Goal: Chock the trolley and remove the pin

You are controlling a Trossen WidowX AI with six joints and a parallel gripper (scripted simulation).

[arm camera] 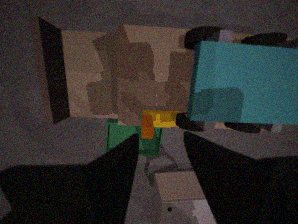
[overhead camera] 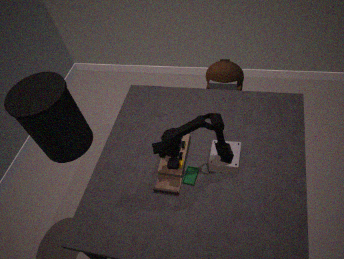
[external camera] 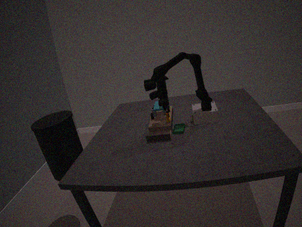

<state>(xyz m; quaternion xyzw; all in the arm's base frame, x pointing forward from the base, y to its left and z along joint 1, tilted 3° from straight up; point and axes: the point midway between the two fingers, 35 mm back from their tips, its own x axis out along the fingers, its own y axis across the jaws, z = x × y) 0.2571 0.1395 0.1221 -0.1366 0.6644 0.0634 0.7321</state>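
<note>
The blue trolley [arm camera: 245, 80] [external camera: 157, 106] stands on the wooden ramp [arm camera: 145, 36] [overhead camera: 169, 184] [external camera: 159, 126]. The yellow chock [arm camera: 167, 120] [overhead camera: 182, 162] lies along the ramp's edge by the trolley's near lower wheel [arm camera: 190, 121], its end at the wheel; actual contact is hard to tell. Its orange handle [arm camera: 147, 126] points toward the tray side. My gripper [arm camera: 161, 137] [external camera: 165, 109] is open and empty, its fingertips apart above the chock's side of the ramp. The green tray [arm camera: 109, 140] [overhead camera: 191, 175] [external camera: 179, 129] lies beside the ramp. The red-headed stop pin is not visible.
The arm's white base plate [overhead camera: 237, 145] [external camera: 196, 107] sits on a block right of the tray, with a thin cable [overhead camera: 207, 168] beside it. The ramp's raised lower end [arm camera: 50, 70] shows at the left of the wrist view. The arm hides much of the ramp in the top view.
</note>
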